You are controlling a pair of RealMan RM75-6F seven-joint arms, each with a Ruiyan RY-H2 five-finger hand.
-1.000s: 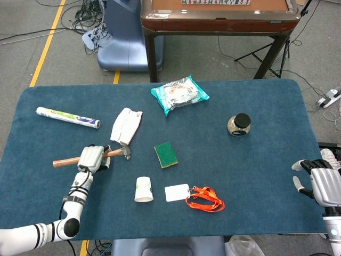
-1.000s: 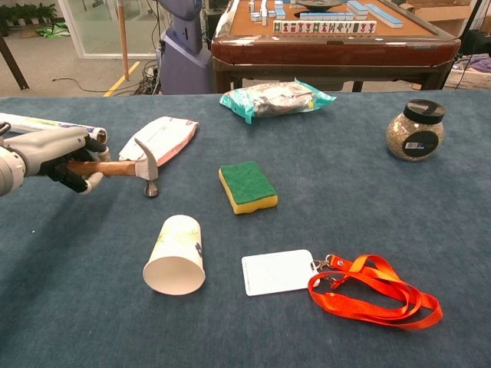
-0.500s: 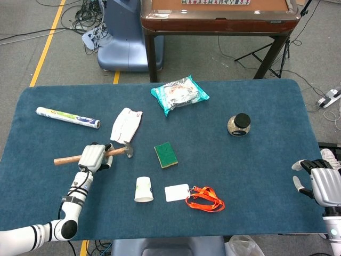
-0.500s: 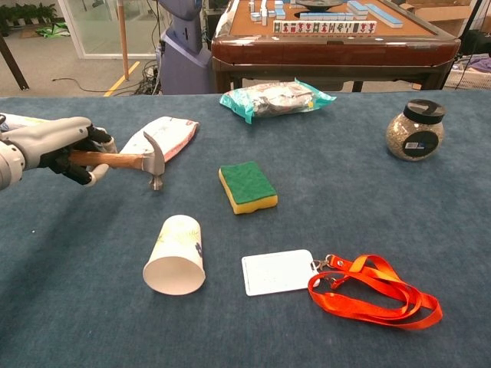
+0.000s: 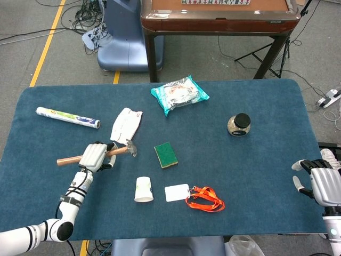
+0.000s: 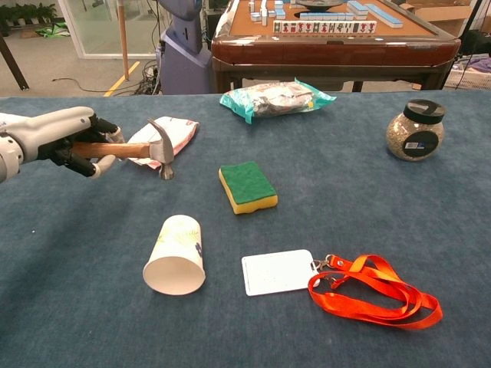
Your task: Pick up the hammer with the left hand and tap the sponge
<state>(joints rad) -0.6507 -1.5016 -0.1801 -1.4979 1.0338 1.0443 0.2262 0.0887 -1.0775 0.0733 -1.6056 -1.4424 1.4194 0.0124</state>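
Observation:
My left hand [image 5: 94, 156] [image 6: 67, 138] grips the wooden handle of a hammer [image 5: 120, 150] [image 6: 132, 149] and holds it lifted off the blue table, its metal head pointing right and down. The green and yellow sponge [image 5: 165, 154] [image 6: 247, 187] lies flat near the table's middle, a short way to the right of the hammer head and apart from it. My right hand [image 5: 317, 183] is held above the table's right edge with its fingers apart and nothing in it; only the head view shows it.
A white pouch [image 6: 165, 132] lies just behind the hammer head. A paper cup [image 6: 176, 255] lies on its side in front of it. A white card [image 6: 279, 271] with an orange lanyard [image 6: 374, 295], a teal packet [image 6: 274, 98], a black-lidded jar [image 6: 415, 129] and a roll [image 5: 67, 117] also lie around.
My left hand has lifted the hammer and carried it to the right, toward the sponge. The right hand has not moved.

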